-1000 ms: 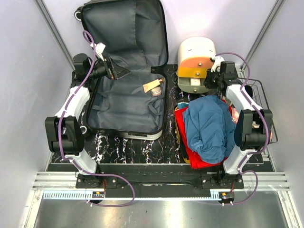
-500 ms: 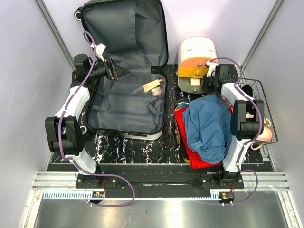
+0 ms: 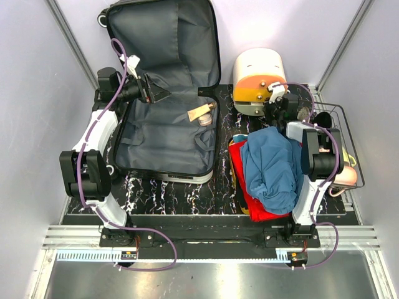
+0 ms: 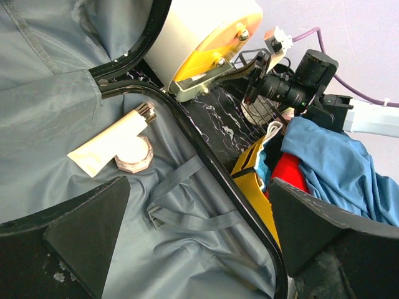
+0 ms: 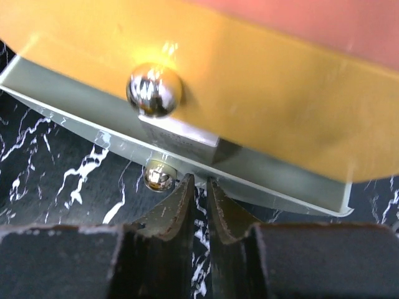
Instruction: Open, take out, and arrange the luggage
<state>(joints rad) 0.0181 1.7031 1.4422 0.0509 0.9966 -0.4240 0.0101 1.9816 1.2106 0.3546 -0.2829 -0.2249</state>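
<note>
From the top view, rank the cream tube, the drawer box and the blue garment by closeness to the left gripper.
1. The cream tube, lying inside the luggage, just right of the left gripper.
2. The drawer box, beyond the luggage's right edge.
3. The blue garment, farthest, toward the near right.

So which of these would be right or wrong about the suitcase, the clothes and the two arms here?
1. The luggage lies open. True.
2. A cream tube lies on its grey lining. True.
3. The left tool grips that tube. False: it is open and holds nothing.
4. The blue cloth lies under the red cloth. False: the blue one is on top.
5. The right tool is close to the orange front of the drawer box. True.
</note>
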